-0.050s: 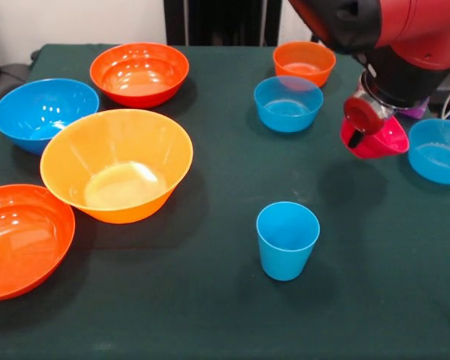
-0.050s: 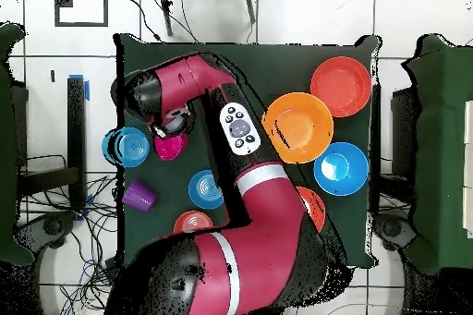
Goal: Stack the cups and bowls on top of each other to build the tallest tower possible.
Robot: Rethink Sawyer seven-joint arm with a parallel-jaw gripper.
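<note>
Holding magenta-pink bowl (image 1: 379, 140) above table: gripper (image 1: 366, 120), fingers closed on the bowl. Pink bowl tilted, between two small blue bowls (image 1: 288, 103) (image 1: 438, 151). Light blue cup (image 1: 287, 240) upright and alone on green table (image 1: 225, 315), well apart from everything. Small orange bowl (image 1: 304, 62) just behind nearer small blue bowl. Large yellow-orange bowl (image 1: 117, 165) ringed by large blue bowl (image 1: 45, 112) and two red-orange bowls (image 1: 139, 73) (image 1: 22, 238). Purple cup (image 2: 139, 195) seen from overhead. Nothing stacked.
</note>
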